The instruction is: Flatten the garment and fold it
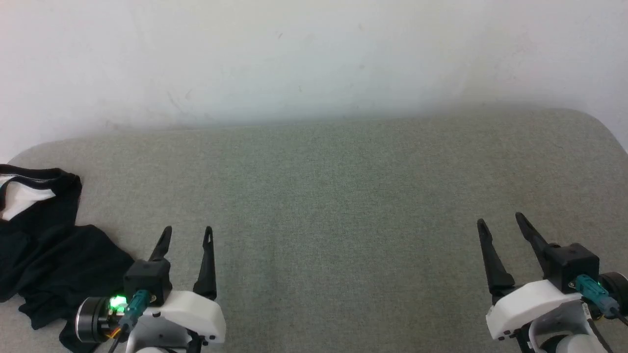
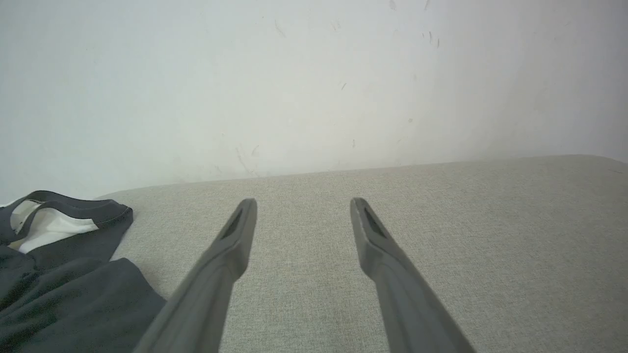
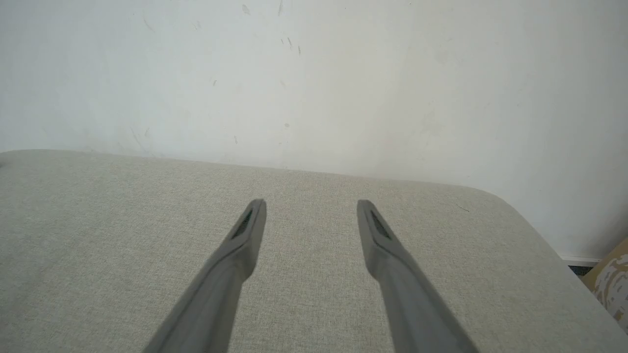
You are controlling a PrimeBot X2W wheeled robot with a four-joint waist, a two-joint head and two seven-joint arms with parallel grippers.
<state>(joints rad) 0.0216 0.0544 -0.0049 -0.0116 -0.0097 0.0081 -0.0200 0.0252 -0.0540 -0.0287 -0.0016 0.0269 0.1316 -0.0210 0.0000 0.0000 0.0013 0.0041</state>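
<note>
the garment point(image 1: 44, 250) is lying crumpled at the left edge of the counter point(image 1: 343, 196); the left gripper point(image 1: 189, 229) and right gripper point(image 1: 500, 218) are hovering wide, holding nothing, likely readying to drag it centreward.

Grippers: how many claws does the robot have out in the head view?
2. The left gripper sits lower left, open, beside the crumpled garment. The right gripper sits lower right, open, over the grey fabric surface. Neither holds anything.
</note>
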